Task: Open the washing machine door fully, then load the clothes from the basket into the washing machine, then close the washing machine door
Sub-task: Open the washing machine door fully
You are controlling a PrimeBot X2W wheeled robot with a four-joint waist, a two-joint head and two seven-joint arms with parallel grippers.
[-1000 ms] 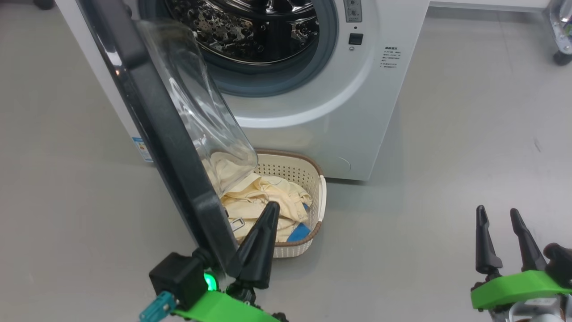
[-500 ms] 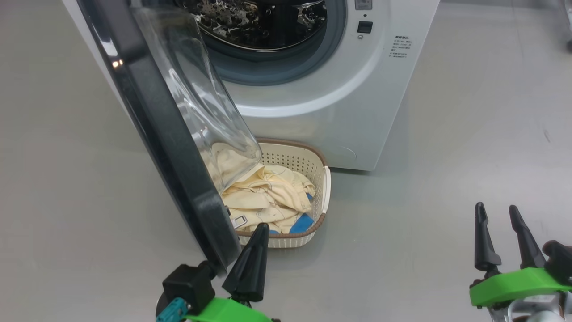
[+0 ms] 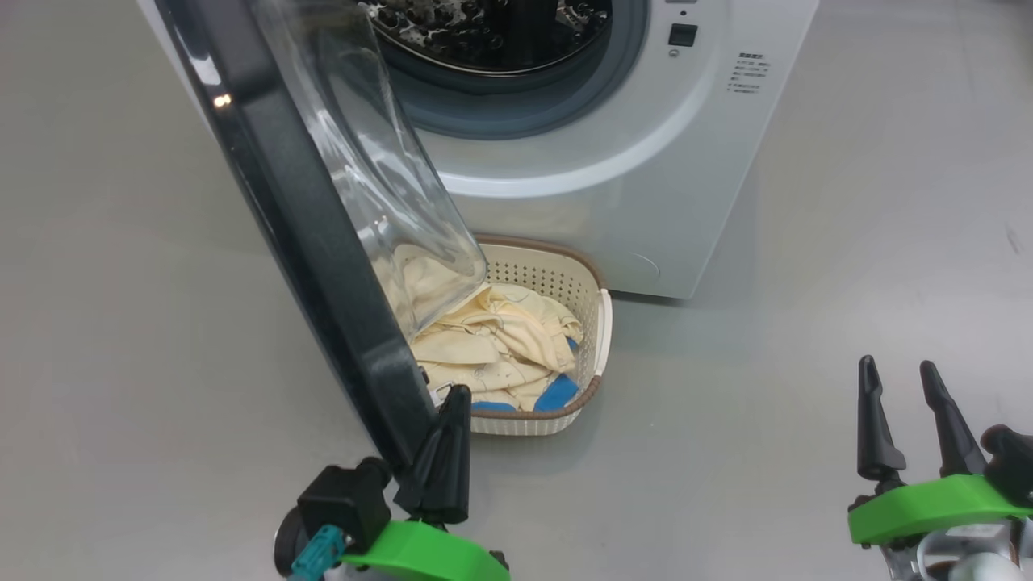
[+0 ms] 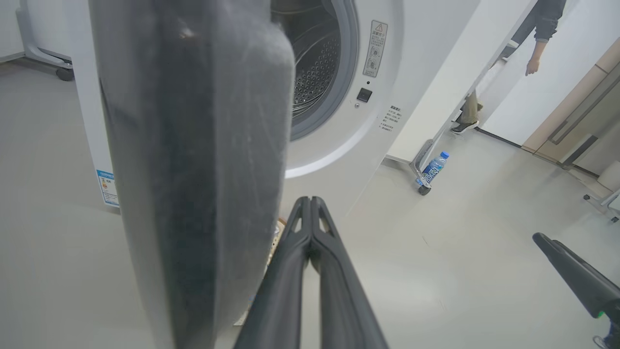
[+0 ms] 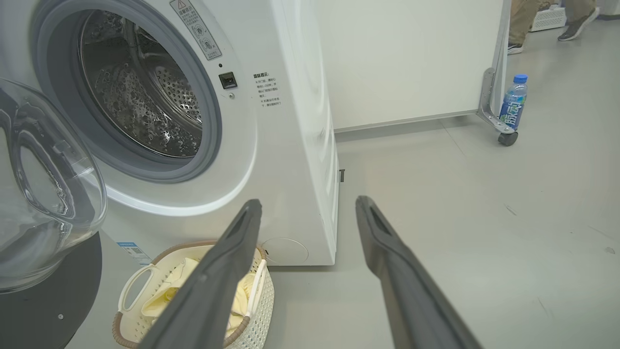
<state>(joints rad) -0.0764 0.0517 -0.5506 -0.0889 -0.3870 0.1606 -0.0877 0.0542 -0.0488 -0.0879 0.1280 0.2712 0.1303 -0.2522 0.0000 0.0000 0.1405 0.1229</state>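
left claw (image 3: 457, 395) together beside door (image 3: 323, 242) edge | right claw (image 3: 897, 367) apart | door overhangs basket (image 3: 524, 421)

One washing machine (image 3: 646, 202) is counted, with one door (image 3: 323, 266) and one basket (image 3: 524, 424). Two blue cloth pieces (image 3: 558, 393) and one cream fabric heap (image 3: 500, 339) are seen. Two grippers are logged: left gripper (image 3: 458, 393), right gripper (image 3: 897, 365). One water bottle (image 5: 513, 99) is noted.

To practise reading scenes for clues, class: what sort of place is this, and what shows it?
Probably a lab or test room rather than a home laundry: the washing machine stands free on a bare grey floor, beside a wheeled white partition, with a person beyond it.
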